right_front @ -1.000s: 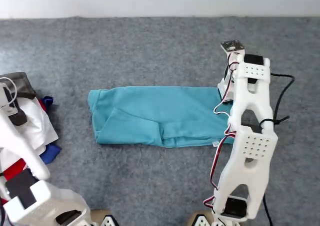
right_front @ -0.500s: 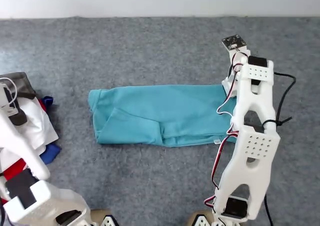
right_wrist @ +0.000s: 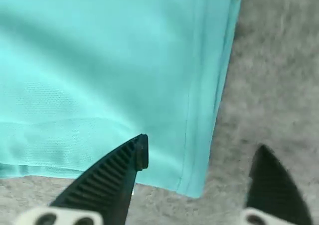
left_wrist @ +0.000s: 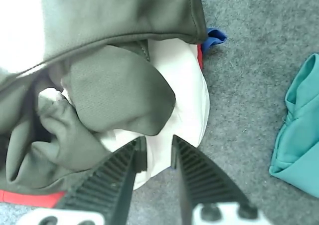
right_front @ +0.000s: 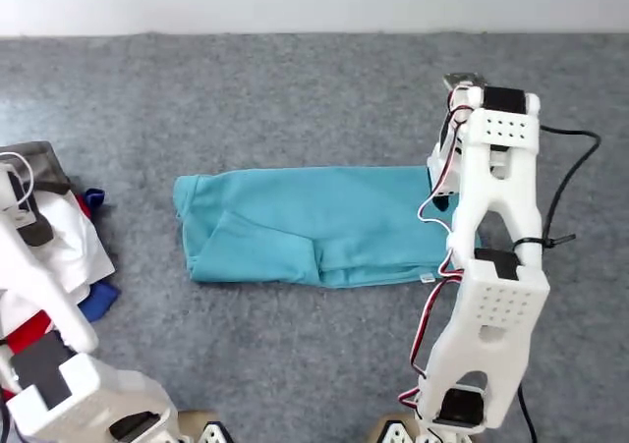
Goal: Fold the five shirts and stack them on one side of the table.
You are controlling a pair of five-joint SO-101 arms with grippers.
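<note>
A teal shirt (right_front: 314, 227), folded into a long strip, lies across the middle of the grey table. My right arm (right_front: 496, 168) stands over its right end. In the right wrist view my right gripper (right_wrist: 202, 157) is wide open above the hem corner of the teal shirt (right_wrist: 99, 75), one finger over the cloth and the other over bare table. At the left edge sits a pile of shirts (right_front: 64, 242). My left gripper (left_wrist: 158, 147) hovers just over the pile's white shirt (left_wrist: 187, 100) and dark grey shirt (left_wrist: 114, 85), fingers a little apart and holding nothing.
Red cloth (left_wrist: 25, 197) and a blue corner (left_wrist: 214, 37) stick out of the pile. The grey carpet-like table top (right_front: 295, 99) stretches behind the teal shirt to a white wall. My left arm (right_front: 34, 276) covers part of the pile.
My right arm shifted slightly at the shirt's right end, its wrist first swinging a little away, then tipping back over the hem. The teal shirt and the left arm stayed put.
</note>
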